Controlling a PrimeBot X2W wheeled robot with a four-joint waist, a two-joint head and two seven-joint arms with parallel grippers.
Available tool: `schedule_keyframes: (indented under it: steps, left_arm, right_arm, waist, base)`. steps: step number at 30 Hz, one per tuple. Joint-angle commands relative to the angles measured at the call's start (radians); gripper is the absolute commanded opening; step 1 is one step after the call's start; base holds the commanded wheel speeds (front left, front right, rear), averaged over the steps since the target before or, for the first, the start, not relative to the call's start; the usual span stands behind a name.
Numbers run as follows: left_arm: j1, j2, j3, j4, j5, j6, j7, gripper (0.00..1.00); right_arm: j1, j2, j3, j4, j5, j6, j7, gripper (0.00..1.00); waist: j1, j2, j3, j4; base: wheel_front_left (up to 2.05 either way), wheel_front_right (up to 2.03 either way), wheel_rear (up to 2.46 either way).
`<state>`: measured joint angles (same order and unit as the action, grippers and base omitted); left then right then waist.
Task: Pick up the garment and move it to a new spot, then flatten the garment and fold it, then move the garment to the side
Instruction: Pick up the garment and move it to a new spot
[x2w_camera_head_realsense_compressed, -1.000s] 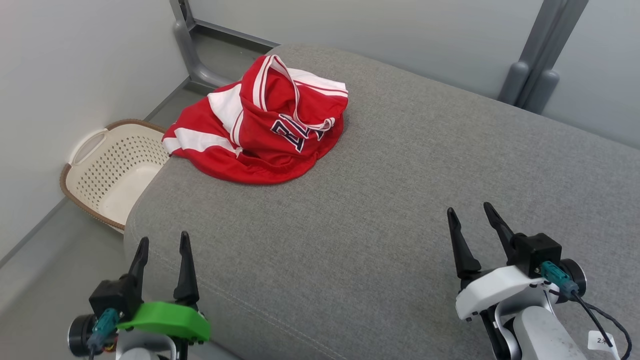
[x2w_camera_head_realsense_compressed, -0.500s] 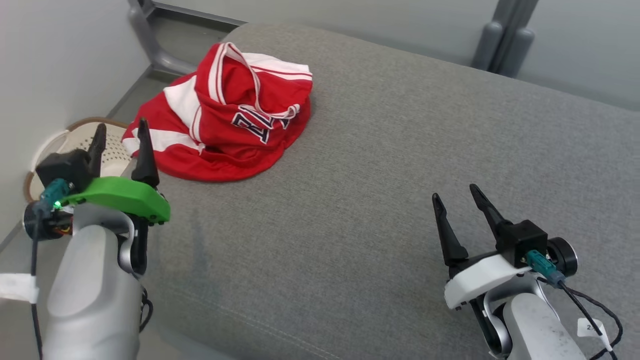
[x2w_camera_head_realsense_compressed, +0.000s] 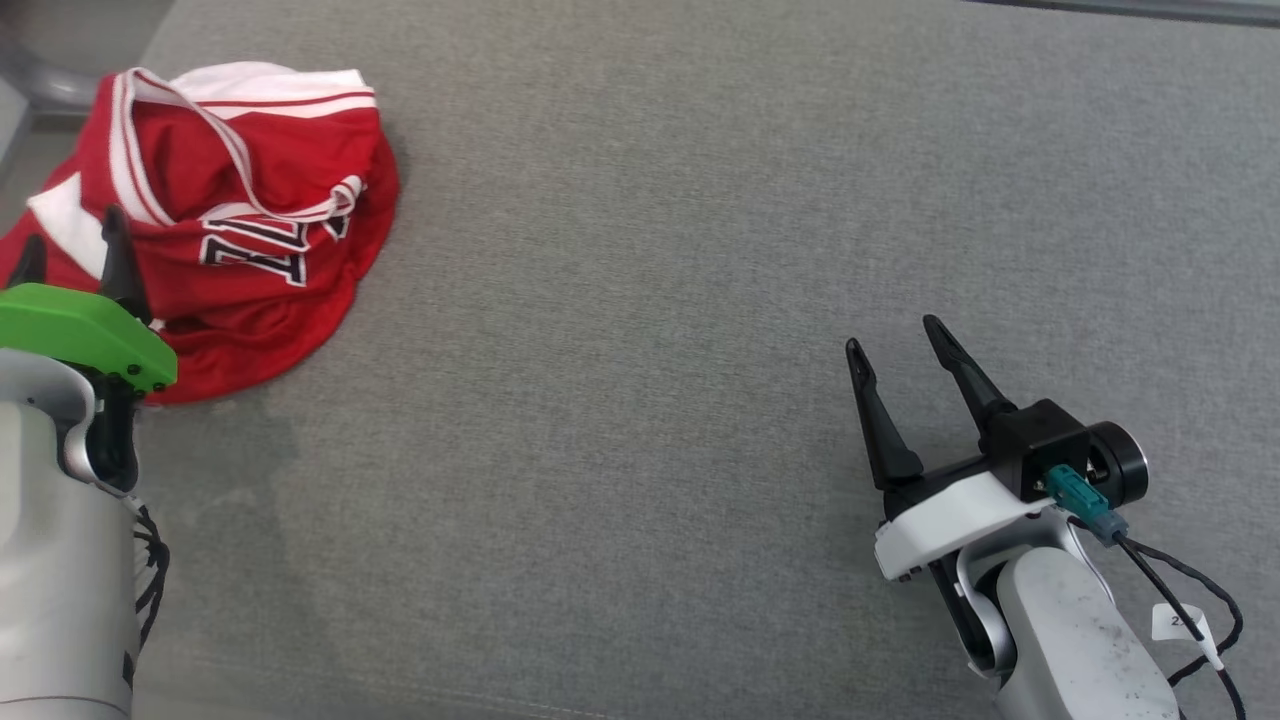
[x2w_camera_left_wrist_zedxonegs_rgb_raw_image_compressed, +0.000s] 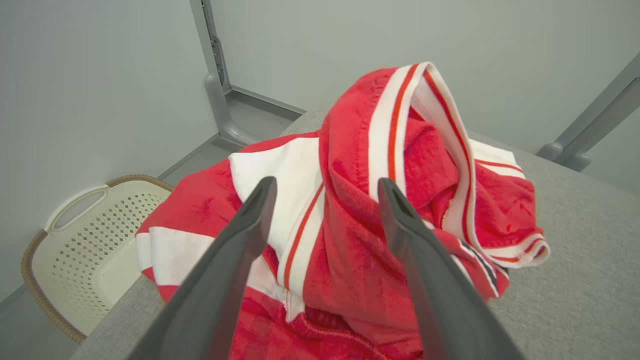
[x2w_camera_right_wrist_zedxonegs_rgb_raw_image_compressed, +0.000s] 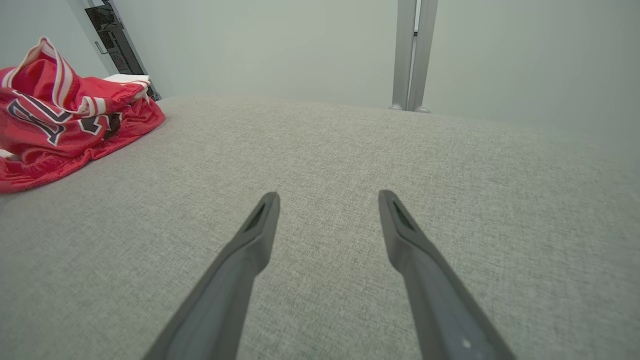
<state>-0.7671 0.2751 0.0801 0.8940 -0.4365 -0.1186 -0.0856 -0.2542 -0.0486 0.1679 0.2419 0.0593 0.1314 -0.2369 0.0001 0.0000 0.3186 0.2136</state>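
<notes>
The garment (x2w_camera_head_realsense_compressed: 250, 200) is a red and white jersey with dark lettering, lying crumpled at the far left of the grey cushion (x2w_camera_head_realsense_compressed: 640, 300). My left gripper (x2w_camera_head_realsense_compressed: 70, 240) is open at the garment's near left edge, under its green cover. In the left wrist view its two fingers (x2w_camera_left_wrist_zedxonegs_rgb_raw_image_compressed: 326, 185) point into the red folds of the garment (x2w_camera_left_wrist_zedxonegs_rgb_raw_image_compressed: 360, 240), with nothing held between them. My right gripper (x2w_camera_head_realsense_compressed: 892, 335) is open over bare cushion at the lower right, far from the garment. From the right wrist, the right gripper (x2w_camera_right_wrist_zedxonegs_rgb_raw_image_compressed: 328, 196) faces bare cushion and the garment (x2w_camera_right_wrist_zedxonegs_rgb_raw_image_compressed: 60, 125) lies at the far left.
A cream perforated laundry basket (x2w_camera_left_wrist_zedxonegs_rgb_raw_image_compressed: 75, 240) stands on the floor beside the cushion's left end. A grey metal frame (x2w_camera_left_wrist_zedxonegs_rgb_raw_image_compressed: 215, 85) rises behind the garment, and a grey post (x2w_camera_right_wrist_zedxonegs_rgb_raw_image_compressed: 412, 55) stands at the cushion's back edge against pale walls.
The head camera has turned, shifting the whole picture. My left arm has reached forward to the garment's near edge. The right gripper has moved a little, still open.
</notes>
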Motion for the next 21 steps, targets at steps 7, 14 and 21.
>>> schedule_keyframes:
  steps: [7,14,21]
  left_arm:
    - [-0.037,0.041,0.036,0.042,-0.038,0.032,0.038,1.0]
    - [-0.033,0.05,0.027,0.045,-0.024,0.066,0.047,0.0]
    - [-0.022,0.061,0.017,-0.022,0.001,0.101,-0.057,0.0]
  right_arm:
    - [-0.031,-0.003,0.013,0.001,0.022,-0.001,-0.018,1.0]
    - [-0.023,-0.003,0.018,0.018,0.035,-0.001,-0.024,1.0]
    - [-0.009,-0.003,0.022,0.04,0.052,-0.001,-0.029,1.0]
  waist:
    - [-0.0001,0.0,0.13,-0.156]
    - [-0.0001,0.0,0.112,-0.175]
    - [-0.0001,0.0,0.042,-0.161]
  base:
    - [0.0,0.0,0.0]
    - [0.0,0.0,0.0]
    - [0.0,0.0,0.0]
